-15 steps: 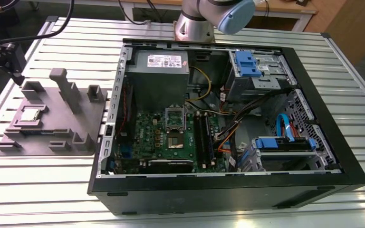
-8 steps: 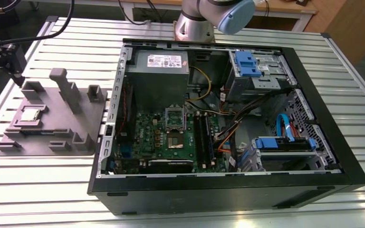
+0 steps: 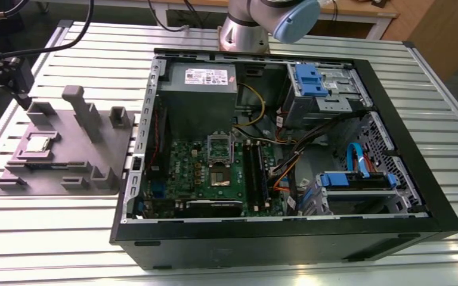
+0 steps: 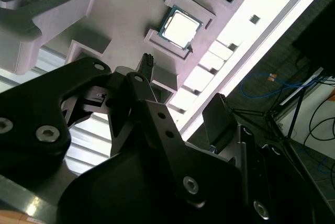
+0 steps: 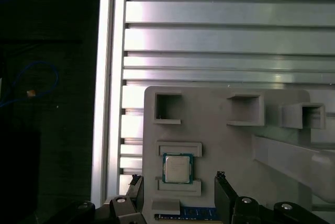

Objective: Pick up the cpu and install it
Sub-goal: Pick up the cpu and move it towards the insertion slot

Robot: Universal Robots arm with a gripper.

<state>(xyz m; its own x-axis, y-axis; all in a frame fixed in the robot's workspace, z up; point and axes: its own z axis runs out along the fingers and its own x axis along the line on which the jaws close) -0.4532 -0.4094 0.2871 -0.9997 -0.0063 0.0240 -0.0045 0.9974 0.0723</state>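
Observation:
The cpu is a small silvery square lying flat in a recess of the grey holder block, at the exterior view's left. Both wrist views show the cpu from above. My gripper hangs above the holder's far corner, apart from the chip. In both wrist views my gripper is open, its dark fingertips spread wider than the chip with nothing between them. In the open computer case, the motherboard's socket lies bare, its metal frame swung up.
The holder block carries tall grey posts and empty pockets around the chip. The ribbed metal table ends close beside the block, its edge dropping to a dark floor with cables. The arm's base stands behind the case.

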